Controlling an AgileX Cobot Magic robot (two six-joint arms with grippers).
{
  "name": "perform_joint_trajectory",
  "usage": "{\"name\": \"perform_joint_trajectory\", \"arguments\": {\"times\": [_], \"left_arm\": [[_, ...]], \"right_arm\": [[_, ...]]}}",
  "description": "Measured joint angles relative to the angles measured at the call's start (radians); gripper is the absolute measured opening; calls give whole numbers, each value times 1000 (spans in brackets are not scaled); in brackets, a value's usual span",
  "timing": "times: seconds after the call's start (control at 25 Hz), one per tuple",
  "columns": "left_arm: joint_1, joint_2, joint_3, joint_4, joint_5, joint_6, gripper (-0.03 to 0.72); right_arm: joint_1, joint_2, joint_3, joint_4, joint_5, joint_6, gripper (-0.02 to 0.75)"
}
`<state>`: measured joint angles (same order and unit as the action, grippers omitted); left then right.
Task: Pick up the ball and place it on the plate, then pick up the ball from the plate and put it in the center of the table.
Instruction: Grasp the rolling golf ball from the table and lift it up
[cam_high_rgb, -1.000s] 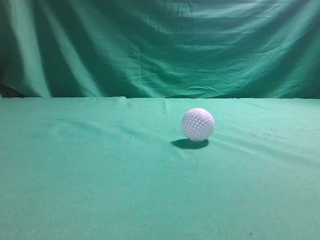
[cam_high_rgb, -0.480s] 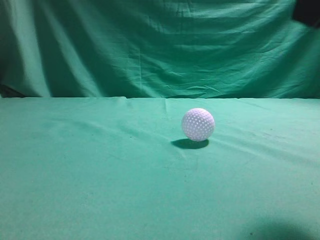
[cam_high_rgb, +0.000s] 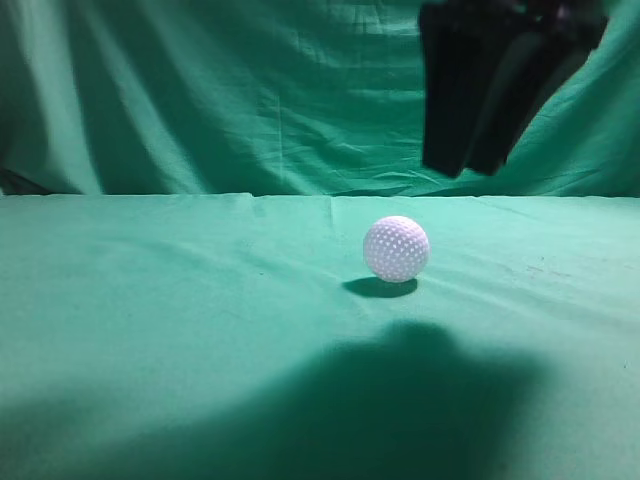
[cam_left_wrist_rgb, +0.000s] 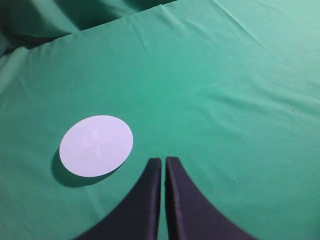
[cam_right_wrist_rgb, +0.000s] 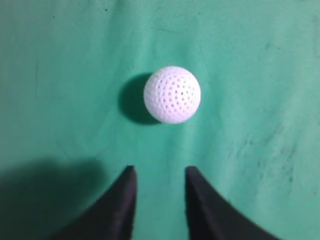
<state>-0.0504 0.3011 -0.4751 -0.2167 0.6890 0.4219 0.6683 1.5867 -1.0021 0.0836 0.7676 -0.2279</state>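
Observation:
A white dimpled ball (cam_high_rgb: 396, 249) rests on the green cloth table, right of centre in the exterior view. It also shows in the right wrist view (cam_right_wrist_rgb: 172, 94), just beyond the fingertips. My right gripper (cam_right_wrist_rgb: 159, 169) is open and empty, and hangs above and to the right of the ball in the exterior view (cam_high_rgb: 468, 165). A white round plate (cam_left_wrist_rgb: 96, 145) lies flat on the cloth in the left wrist view, to the left of my left gripper (cam_left_wrist_rgb: 163, 160), which is shut and empty. The plate is out of the exterior view.
A green cloth table (cam_high_rgb: 180, 330) meets a green cloth backdrop (cam_high_rgb: 200, 90). The right arm casts a dark shadow (cam_high_rgb: 420, 400) on the cloth in front of the ball.
The right arm has come down into the exterior view from the top right, over the ball. Its shadow has spread across the near cloth. The ball has not moved.

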Motion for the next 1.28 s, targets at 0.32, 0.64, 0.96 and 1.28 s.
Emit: {"name": "perform_joint_trajectory", "arguments": {"times": [0.32, 0.64, 0.96, 1.28], "left_arm": [[-1, 0, 0, 0, 0, 0, 0], [-1, 0, 0, 0, 0, 0, 0], [-1, 0, 0, 0, 0, 0, 0], [-1, 0, 0, 0, 0, -2, 0]], "right_arm": [[0, 159, -107, 0, -21, 0, 563], [0, 282, -167, 1, -28, 0, 563], [0, 289, -181, 2, -19, 18, 326], [0, 296, -408, 2, 85, 21, 326]]}}
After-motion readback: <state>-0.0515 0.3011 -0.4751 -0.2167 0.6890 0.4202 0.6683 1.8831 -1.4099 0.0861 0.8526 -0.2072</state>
